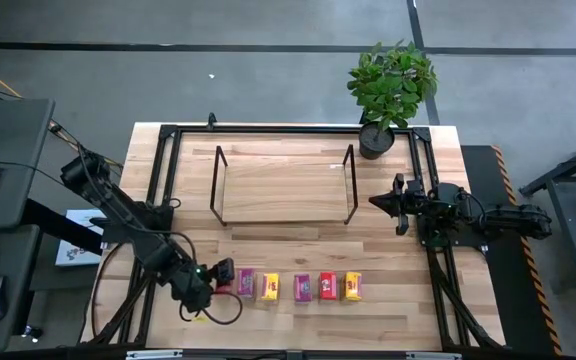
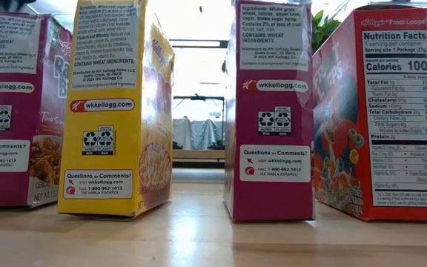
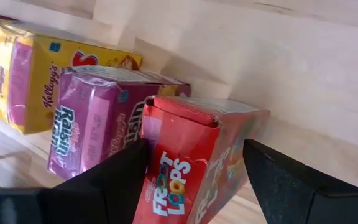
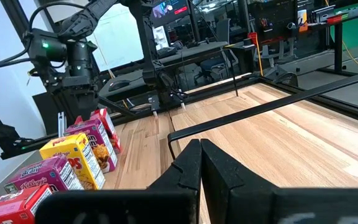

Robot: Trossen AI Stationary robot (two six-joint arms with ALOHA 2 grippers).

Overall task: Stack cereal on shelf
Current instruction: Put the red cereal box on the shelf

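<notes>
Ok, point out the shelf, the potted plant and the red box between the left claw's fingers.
shelf (image 1: 283, 190), high view, bare middle of its wooden board.
potted plant (image 1: 392, 82), high view, its leaves.
red box (image 3: 188, 158), left wrist view, its printed front face.
left claw (image 3: 194, 180), left wrist view, between its fingertips.

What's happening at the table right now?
The left gripper sits at the left end of the cereal row, its open fingers straddling the red box, not yet lifted. The other boxes stand in line along the table's front edge. The shelf holds nothing. The right gripper waits, shut, beside the shelf's right end.
</notes>
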